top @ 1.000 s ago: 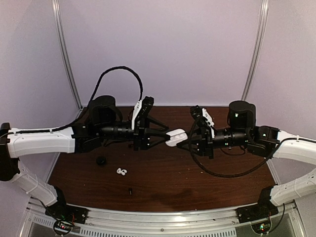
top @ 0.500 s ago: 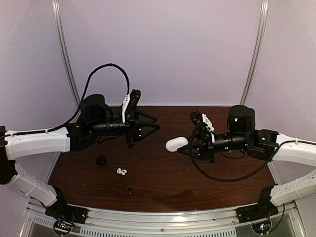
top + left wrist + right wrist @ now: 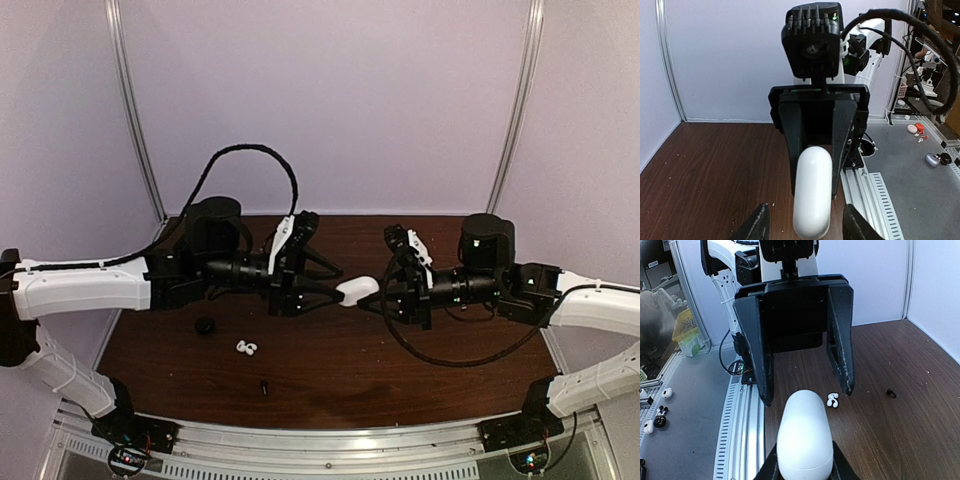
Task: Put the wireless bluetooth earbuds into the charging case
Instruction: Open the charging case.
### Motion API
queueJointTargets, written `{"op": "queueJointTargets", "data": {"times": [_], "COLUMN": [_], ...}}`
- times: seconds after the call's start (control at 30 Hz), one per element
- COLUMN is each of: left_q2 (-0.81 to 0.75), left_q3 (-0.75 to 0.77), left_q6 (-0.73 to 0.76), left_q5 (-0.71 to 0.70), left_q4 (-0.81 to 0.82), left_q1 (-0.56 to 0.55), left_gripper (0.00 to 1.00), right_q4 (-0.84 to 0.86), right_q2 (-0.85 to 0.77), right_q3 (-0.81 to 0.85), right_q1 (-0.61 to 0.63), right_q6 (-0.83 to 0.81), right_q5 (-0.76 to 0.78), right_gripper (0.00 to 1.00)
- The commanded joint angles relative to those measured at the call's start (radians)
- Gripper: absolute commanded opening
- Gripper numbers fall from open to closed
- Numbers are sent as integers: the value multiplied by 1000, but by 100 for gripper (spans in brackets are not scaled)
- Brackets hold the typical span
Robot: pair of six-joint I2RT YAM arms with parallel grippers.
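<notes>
- Two hands face each other tip to tip above the middle of the counter (image 3: 420, 360), both raised off the wood.
- Right hand (image 3: 372, 292): clenched on the charging case (image 3: 357, 291). Its two black fingers (image 3: 793, 150) press the flanks of the case's end nearest that arm.
- Held this way, the case lies roughly level. It looks like one smooth white pebble with the lid down, and its free rounded end points toward the left arm.
- Left hand (image 3: 332, 292): released, with its fingers (image 3: 840, 340) spread wide. One stands on each side of the case's free end, with a gap on both sides and no contact.
- Down on the counter, the wireless bluetooth earbuds (image 3: 246, 348) lie side by side, touching. They are below the left arm, toward the front edge, and well apart from the case.
- Near them, to the left and slightly farther back, sits a black round puck (image 3: 205, 326).
- Closer to the front edge, apart from the earbuds, lies a small black bit (image 3: 263, 386).
- Above the left arm, a black cable (image 3: 250, 150) arches against the pale back wall.
</notes>
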Motion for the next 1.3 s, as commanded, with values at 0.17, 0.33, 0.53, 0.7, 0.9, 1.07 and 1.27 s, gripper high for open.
{"op": "queueJointTargets", "data": {"times": [0.17,0.33,0.53,0.7,0.9,1.07,1.27], "left_q2": [32,3,-7,-7,-29,-101,-200], "left_q3": [76,53,41,35,11,-60,-156], "left_q6": [37,-10,-21,-23,-47,-124,-242], "left_q5": [-98,-110,-106,-114,-113,-136,-256], "left_q4": [-41,10,25,31,58,71,-80], "left_q1": [-3,20,34,35,59,121,218], "left_gripper": [41,37,35,35,37,42,41], "right_q4": [1,-12,-13,-13,-7,14,69], "right_q2": [-1,0,4,1,-10,-43,-90], "right_q3": [38,38,38,35,20,-15,-76], "right_q1": [0,0,0,0,-4,-42,-99], "right_q6": [12,9,4,5,12,59,80], "right_q5": [-5,-10,-15,-11,21,42,10], "right_gripper": [1,1,0,0,0,0,0]}}
